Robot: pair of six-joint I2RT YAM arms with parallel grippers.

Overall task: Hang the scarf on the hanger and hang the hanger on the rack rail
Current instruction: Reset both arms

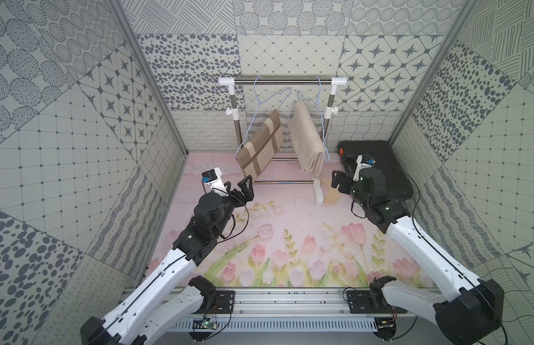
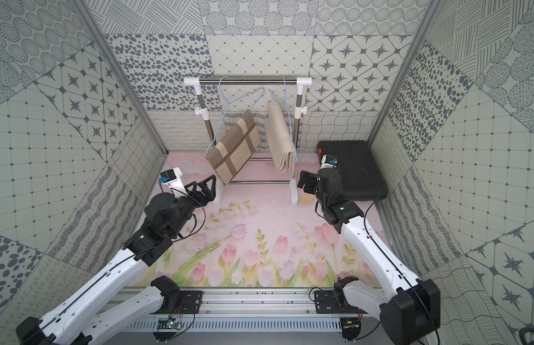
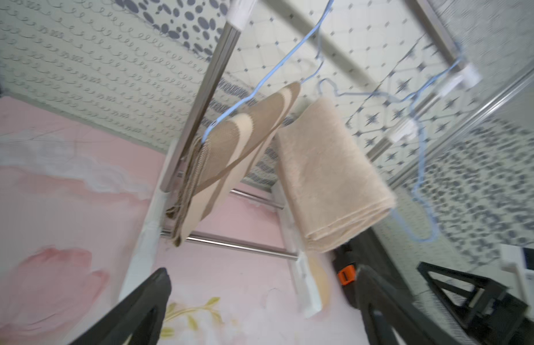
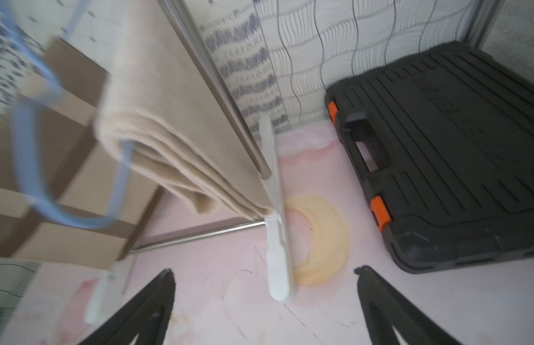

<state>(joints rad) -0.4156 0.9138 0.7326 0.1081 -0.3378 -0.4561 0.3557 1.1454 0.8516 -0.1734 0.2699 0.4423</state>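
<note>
Just ahead of the left claw (image 1: 249, 186), the striped scarf (image 1: 261, 146) hangs slantwise over a blue hanger (image 1: 256, 101). Its low corner is near the claw's tips, seemingly not touching (the wrist view is blurred). That claw's jaws stand wide apart with nothing between them. The right claw (image 1: 336, 179) gapes just as wide and is likewise empty. Up and ahead of it the plain scarf (image 1: 307, 143) is folded over the second hanger (image 1: 320, 89), its bottom edge hanging free above the mat (image 1: 289, 239). Both hangers hook on the rail (image 1: 283, 80), and the scarves hang close together with a narrow gap between them. Right in front of the right claw sits the rack's white foot (image 4: 277, 268). To that claw's outer side a black case (image 1: 379, 167) lies close to the wall (image 1: 433, 155), leaving little room there. Behind both claws the mat is open. The second hanger's lower bar is hidden in the fold. The rack's other foot (image 2: 220, 191) stands just beside the left claw's tips.
</note>
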